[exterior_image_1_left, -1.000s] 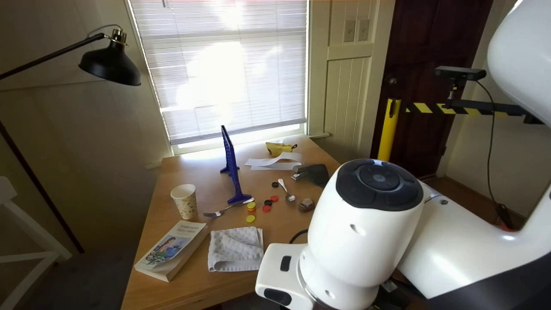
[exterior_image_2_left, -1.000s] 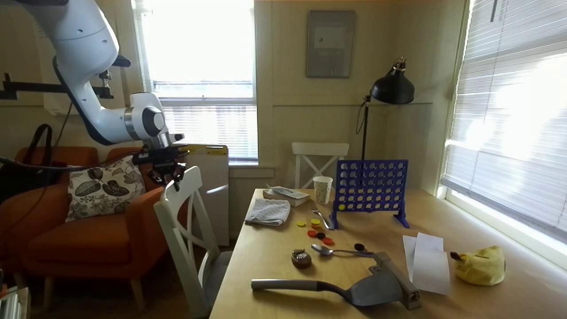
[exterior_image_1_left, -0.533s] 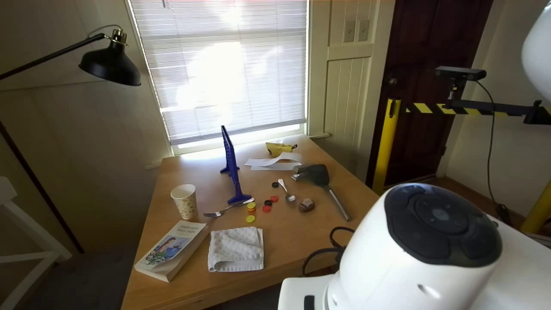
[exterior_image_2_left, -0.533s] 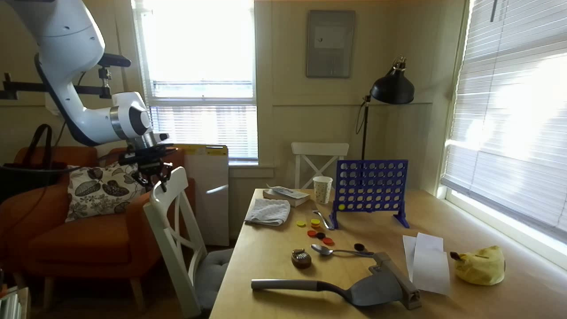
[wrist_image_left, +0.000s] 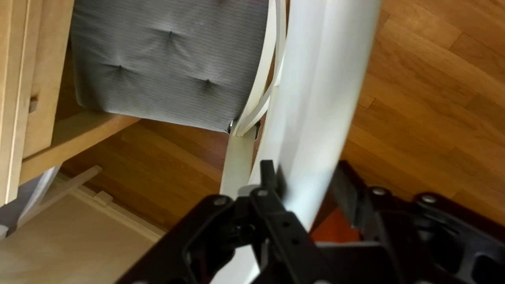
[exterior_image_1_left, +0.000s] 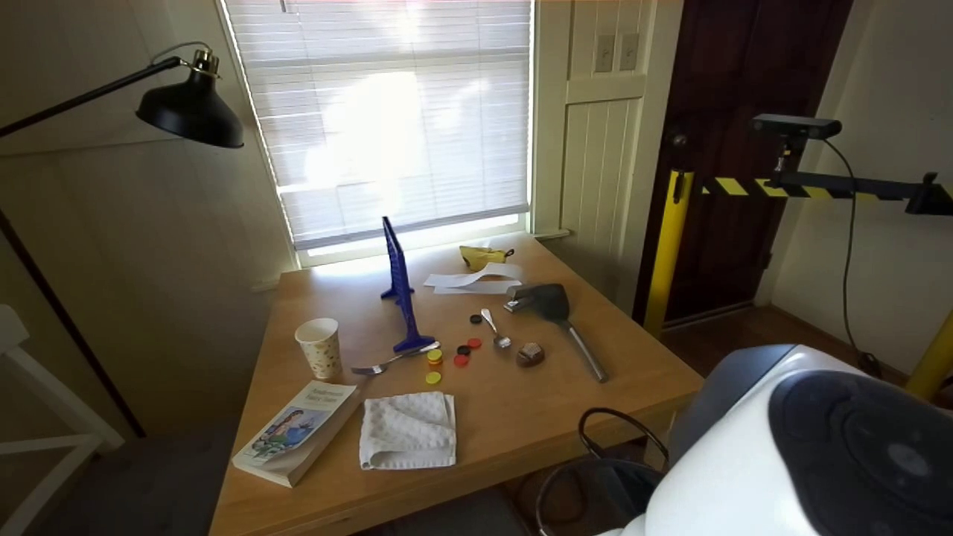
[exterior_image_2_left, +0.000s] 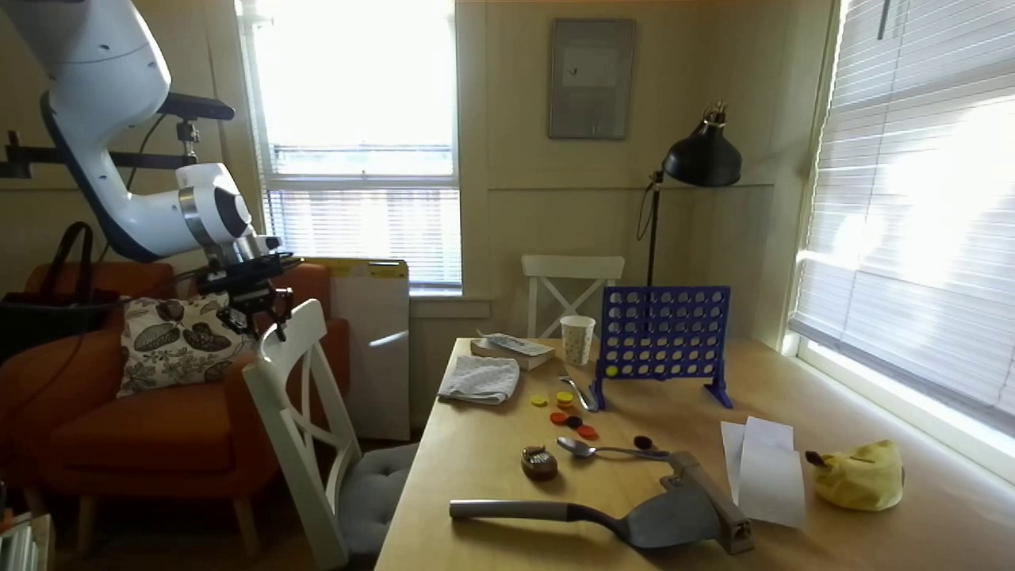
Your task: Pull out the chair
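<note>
The white chair with a curved top rail, crossed back slats and a grey cushioned seat stands at the table's side in an exterior view. Its top rail and seat fill the middle of the wrist view. My gripper is at the top rail. In the wrist view the gripper has one finger on each side of the rail, and both appear to touch it. The light-brown table is beside the seat, which is partly under it. In an exterior view only the arm shows; the gripper is hidden.
An orange armchair with a patterned pillow stands behind the chair. A second white chair stands at the table's far side. The table holds a blue game rack, a spatula, a cup, a book and a towel.
My gripper and the chair have moved together away from the table, leftward in an exterior view. More of the grey seat shows. The arm has moved toward the lower right in an exterior view.
</note>
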